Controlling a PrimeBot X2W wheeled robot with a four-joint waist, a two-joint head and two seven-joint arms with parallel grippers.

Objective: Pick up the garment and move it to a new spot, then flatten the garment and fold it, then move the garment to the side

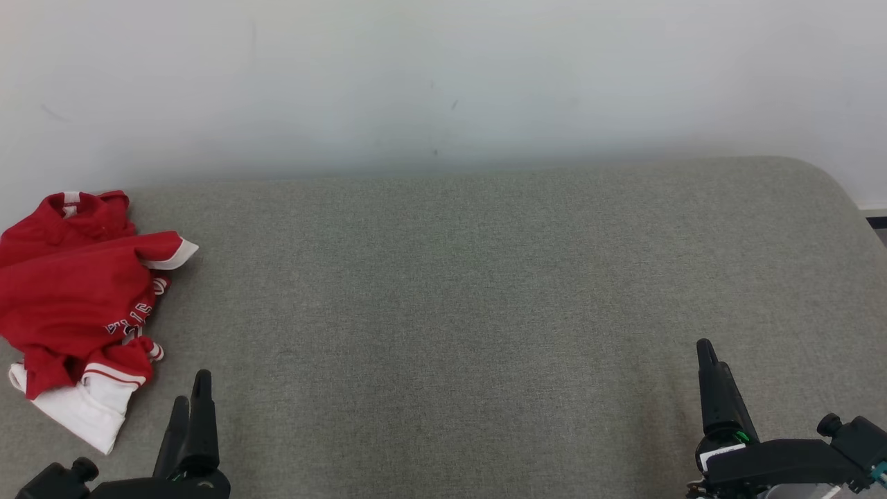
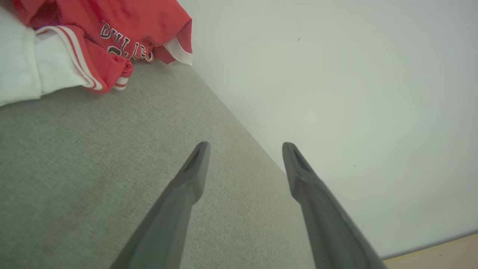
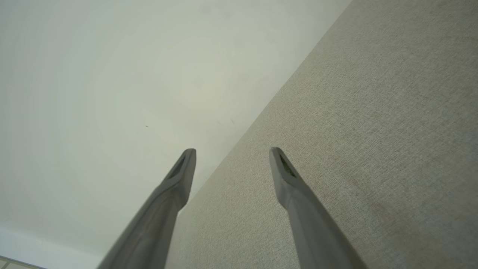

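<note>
A crumpled red garment (image 1: 73, 291) with white trim and lettering lies at the far left of the grey fabric surface (image 1: 450, 312). In the left wrist view the garment (image 2: 93, 33) fills the upper left corner. My left gripper (image 1: 192, 391) stands open just to the lower right of the garment, apart from it, with nothing between its fingers (image 2: 192, 175). At the lower right my right gripper (image 1: 708, 357) is open too, far from the garment, and the right wrist view shows empty fingers (image 3: 285, 175) above bare fabric.
A pale wall (image 1: 443, 83) rises directly behind the fabric surface. The surface's right corner (image 1: 824, 180) is rounded, with a strip of floor (image 1: 876, 225) beyond it. A broad stretch of fabric lies between the two grippers.
</note>
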